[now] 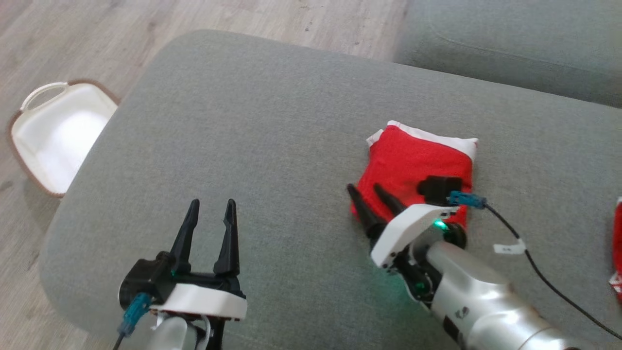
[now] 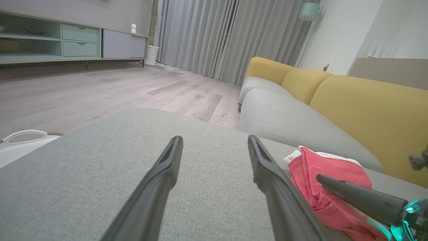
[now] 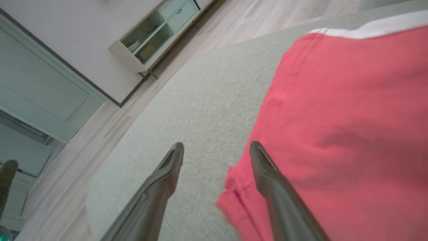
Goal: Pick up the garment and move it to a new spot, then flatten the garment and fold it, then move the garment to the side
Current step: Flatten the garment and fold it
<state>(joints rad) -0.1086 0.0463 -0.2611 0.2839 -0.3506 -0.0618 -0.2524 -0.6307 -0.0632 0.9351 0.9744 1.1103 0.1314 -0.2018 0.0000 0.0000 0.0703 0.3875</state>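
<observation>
Half straddling the garment [image 1: 418, 158] with the right gripper [image 1: 363, 189]: one finger over the red cloth's corner, the other just beside it over the bare grey cushion [image 1: 272, 112], both spread wide and clasping nothing. Lying as a compact red packet with a white band along the edge farthest from those fingertips, already folded by the look of it, so probably waiting only to be moved aside. Holding the left gripper [image 1: 212, 204] well apart from the cloth, fingers likewise wide and empty, pointing across open cushion, likely so as not to crowd the working arm. Leaving the white basket [image 1: 22, 146] on the floor, far off to the outer side of the left fingers. Carrying a small white tag [image 1: 509, 248] on the right arm's cable, behind the fingers; printing too small to read. Showing no readable brand on the cloth.
</observation>
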